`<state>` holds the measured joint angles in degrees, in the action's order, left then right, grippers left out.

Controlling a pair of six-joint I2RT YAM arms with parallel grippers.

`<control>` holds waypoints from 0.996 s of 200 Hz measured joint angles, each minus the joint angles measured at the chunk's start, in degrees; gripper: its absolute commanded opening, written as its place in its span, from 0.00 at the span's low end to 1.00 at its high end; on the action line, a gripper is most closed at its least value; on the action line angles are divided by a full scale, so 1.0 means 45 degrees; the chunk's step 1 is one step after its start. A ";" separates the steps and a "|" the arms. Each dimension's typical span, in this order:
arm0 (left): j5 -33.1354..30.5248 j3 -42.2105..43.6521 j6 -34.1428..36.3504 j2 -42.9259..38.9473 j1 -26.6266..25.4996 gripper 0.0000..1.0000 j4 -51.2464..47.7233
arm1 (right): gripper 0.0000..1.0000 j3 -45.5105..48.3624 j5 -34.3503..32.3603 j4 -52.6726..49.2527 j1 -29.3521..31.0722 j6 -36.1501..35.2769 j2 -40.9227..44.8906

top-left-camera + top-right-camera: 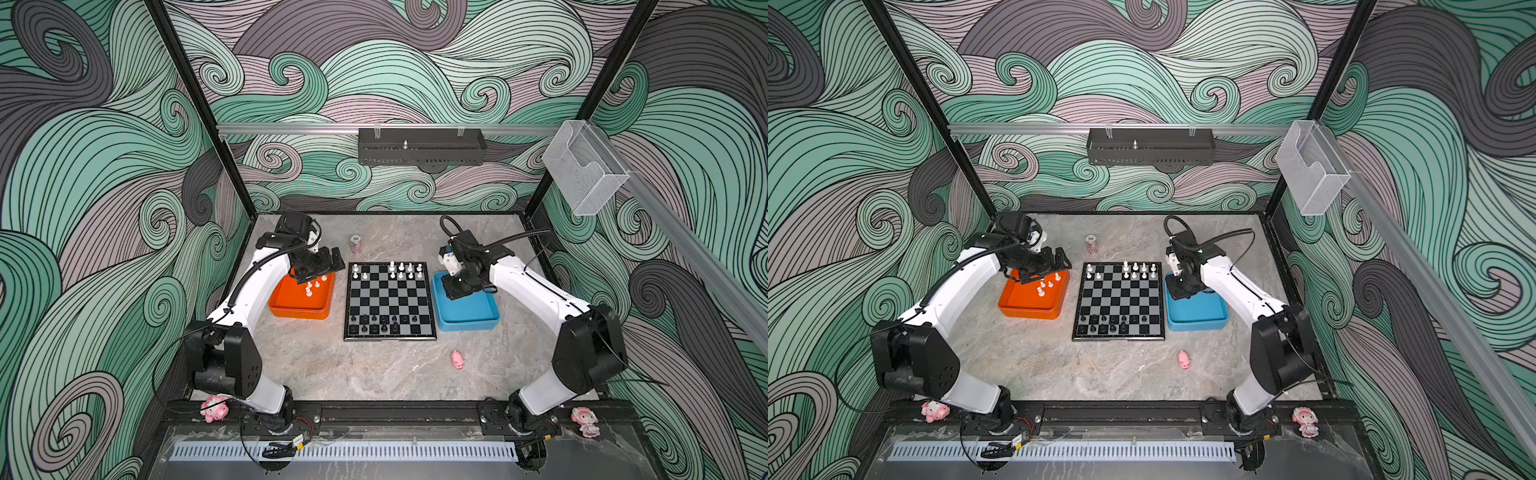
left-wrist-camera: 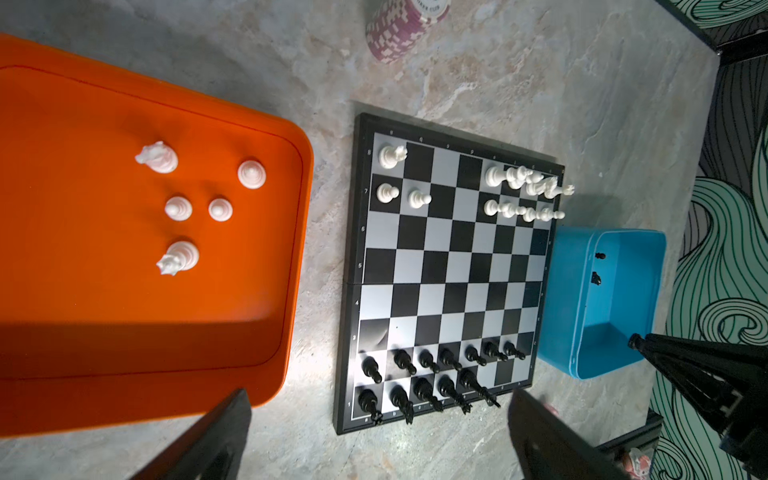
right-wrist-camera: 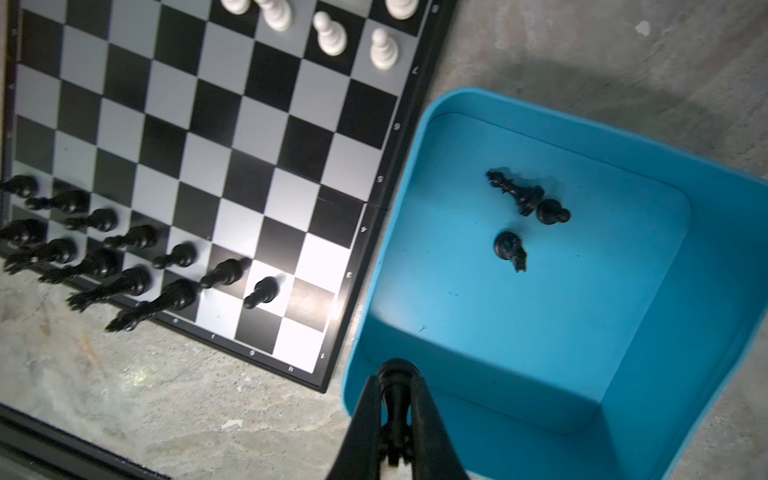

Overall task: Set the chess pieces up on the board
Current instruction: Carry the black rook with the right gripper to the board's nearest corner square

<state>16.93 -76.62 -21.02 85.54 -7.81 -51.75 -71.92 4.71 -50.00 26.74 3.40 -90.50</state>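
The board (image 1: 388,297) lies mid-table, and both top views show it (image 1: 1119,297). White chess pieces (image 1: 401,270) fill part of its far two rows. Black chess pieces (image 1: 382,324) stand on its near two rows. Several white pieces (image 2: 178,208) remain in the orange tray (image 1: 299,311). Three black pieces (image 3: 515,195) lie in the blue tray (image 1: 469,322). My left gripper (image 1: 318,272) hangs open and empty over the orange tray's far end. My right gripper (image 3: 397,374) is over the blue tray's near wall, shut on a black piece (image 3: 397,399).
A small pinkish jar (image 1: 355,244) stands behind the board's far left corner. A pink pig figurine (image 1: 457,360) lies on the table in front of the blue tray. The trays flank the board closely on both sides.
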 measured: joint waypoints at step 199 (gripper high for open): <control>0.0102 0.0826 0.0000 -0.1137 0.0068 0.98 -0.0034 | 0.15 0.2351 -0.0223 0.2186 0.3298 0.2263 -0.0923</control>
<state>17.39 -72.90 -21.02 80.42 -7.51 -51.90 -61.34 3.70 -40.16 41.58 13.58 -94.65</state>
